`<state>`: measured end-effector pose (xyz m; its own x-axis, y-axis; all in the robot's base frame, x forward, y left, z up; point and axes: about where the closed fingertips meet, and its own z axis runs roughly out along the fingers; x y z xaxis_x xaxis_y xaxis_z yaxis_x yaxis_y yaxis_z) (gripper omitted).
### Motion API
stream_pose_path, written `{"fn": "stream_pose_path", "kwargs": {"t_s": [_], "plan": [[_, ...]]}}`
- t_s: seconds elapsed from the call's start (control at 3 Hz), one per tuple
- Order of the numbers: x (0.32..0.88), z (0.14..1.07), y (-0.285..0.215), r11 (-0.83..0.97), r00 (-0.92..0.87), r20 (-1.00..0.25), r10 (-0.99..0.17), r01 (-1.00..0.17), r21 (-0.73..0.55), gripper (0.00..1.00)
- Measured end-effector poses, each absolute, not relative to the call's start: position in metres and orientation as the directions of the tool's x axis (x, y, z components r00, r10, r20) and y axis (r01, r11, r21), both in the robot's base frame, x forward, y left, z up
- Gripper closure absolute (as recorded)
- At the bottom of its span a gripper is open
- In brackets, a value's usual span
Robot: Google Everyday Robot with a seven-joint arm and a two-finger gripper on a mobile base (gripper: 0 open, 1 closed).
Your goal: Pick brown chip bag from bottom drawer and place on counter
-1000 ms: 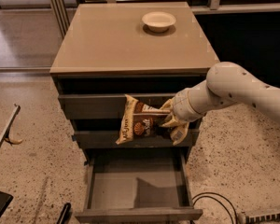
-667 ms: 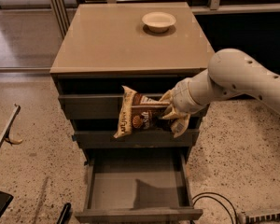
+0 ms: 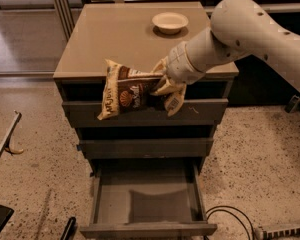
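Observation:
My gripper point(image 3: 159, 83) is shut on the right end of the brown chip bag point(image 3: 124, 94), a crinkled bag with a dark brown middle, cream edges and a round logo. I hold it in the air in front of the top drawer, its upper edge level with the front edge of the counter point(image 3: 115, 39). The white arm comes in from the upper right. The bottom drawer point(image 3: 147, 201) stands pulled out below and its tray holds nothing.
A white bowl point(image 3: 170, 22) sits at the back right of the counter. The two upper drawers point(image 3: 145, 129) are shut. A black cable point(image 3: 230, 215) lies on the speckled floor at the lower right. A dark object shows at the bottom left corner.
The arm has lifted the bag from level with the middle drawer up to the counter's front edge. The bag stays in the gripper.

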<state>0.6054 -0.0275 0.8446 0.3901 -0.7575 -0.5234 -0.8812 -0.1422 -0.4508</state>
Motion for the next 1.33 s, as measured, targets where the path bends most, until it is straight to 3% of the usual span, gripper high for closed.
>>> {"fn": "stream_pose_path", "kwargs": {"t_s": [0.33, 1.0, 1.33], "plan": [[0.644, 0.866, -0.009, -0.118, 0.393, -0.607, -0.691, -0.89, -0.441, 1.0], [0.704, 0.936, -0.027, 0.108, 0.373, -0.752, -0.544, -0.857, -0.503, 1.0], [0.716, 0.952, -0.04, 0.215, 0.34, -0.778, -0.528, -0.833, -0.509, 1.0]]}}
